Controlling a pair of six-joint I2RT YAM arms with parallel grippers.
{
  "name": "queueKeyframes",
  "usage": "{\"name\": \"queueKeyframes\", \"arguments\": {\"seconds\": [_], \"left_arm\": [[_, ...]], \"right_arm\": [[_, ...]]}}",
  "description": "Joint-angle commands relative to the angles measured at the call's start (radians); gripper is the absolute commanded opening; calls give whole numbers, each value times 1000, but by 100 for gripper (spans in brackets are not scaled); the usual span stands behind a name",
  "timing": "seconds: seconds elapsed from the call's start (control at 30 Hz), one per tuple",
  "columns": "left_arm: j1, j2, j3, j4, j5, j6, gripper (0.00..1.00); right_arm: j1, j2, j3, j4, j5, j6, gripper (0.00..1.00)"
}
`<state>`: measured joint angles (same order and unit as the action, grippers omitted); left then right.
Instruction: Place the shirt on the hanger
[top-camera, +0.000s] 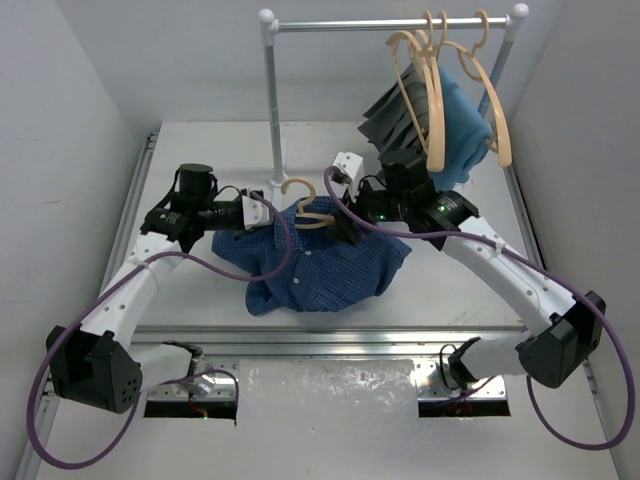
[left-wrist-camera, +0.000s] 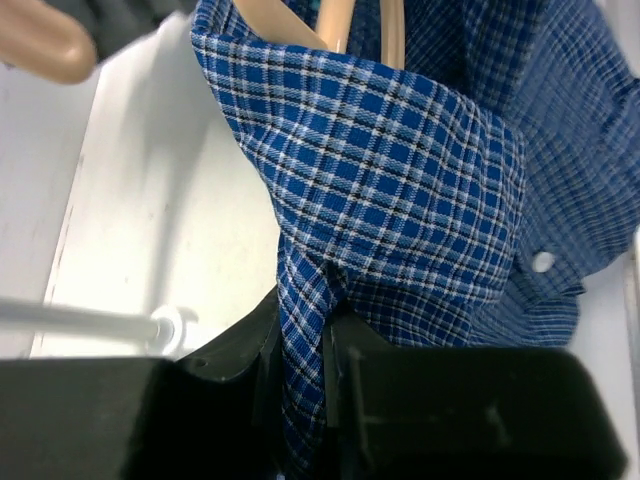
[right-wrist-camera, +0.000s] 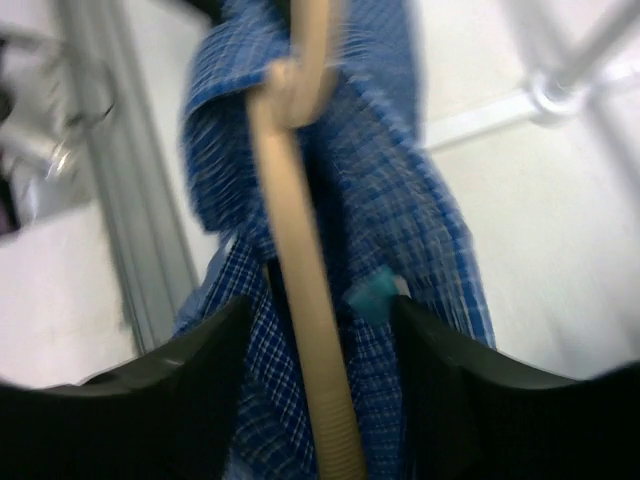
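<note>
The dark blue checked shirt (top-camera: 325, 265) hangs bunched from my left gripper, above the middle of the table. A tan hanger (top-camera: 308, 207) rests in its top, hook up. My left gripper (top-camera: 268, 212) is at the shirt's upper left. In the left wrist view it (left-wrist-camera: 305, 335) is shut on a fold of the shirt (left-wrist-camera: 400, 190). My right gripper (top-camera: 345, 215) is at the hanger's right side. In the right wrist view its jaws (right-wrist-camera: 320, 310) stand wide apart on either side of the hanger arm (right-wrist-camera: 300, 260) and the shirt (right-wrist-camera: 400, 200), touching neither.
A metal clothes rack (top-camera: 390, 22) stands at the back, its left post (top-camera: 272, 100) just behind the hanger. Several tan hangers (top-camera: 430, 80), a grey pleated garment (top-camera: 395, 115) and a light blue cloth (top-camera: 465, 120) hang at its right end, close to my right arm.
</note>
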<state>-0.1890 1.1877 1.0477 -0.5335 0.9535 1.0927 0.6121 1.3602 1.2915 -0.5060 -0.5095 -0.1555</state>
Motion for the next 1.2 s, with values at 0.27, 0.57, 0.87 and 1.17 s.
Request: {"name": "queueKeyframes", "arguments": {"seconds": [0.27,0.57,0.87,1.17], "left_arm": [[-30,-115,-136,289,-243,-201,0],[-66,-115,-152,382,-335,-286,0],[-78,-120,-140,395,-323,-321,0],[-78,-142,-127,376,-282,-352,0]], "right_arm": [[-3,-236,-142,524,161,430,76],[37,-184,-231,300,646,519,67],[48,-165,-331,400,750,542,45],[46,-125,-342,449,798,518,0]]}}
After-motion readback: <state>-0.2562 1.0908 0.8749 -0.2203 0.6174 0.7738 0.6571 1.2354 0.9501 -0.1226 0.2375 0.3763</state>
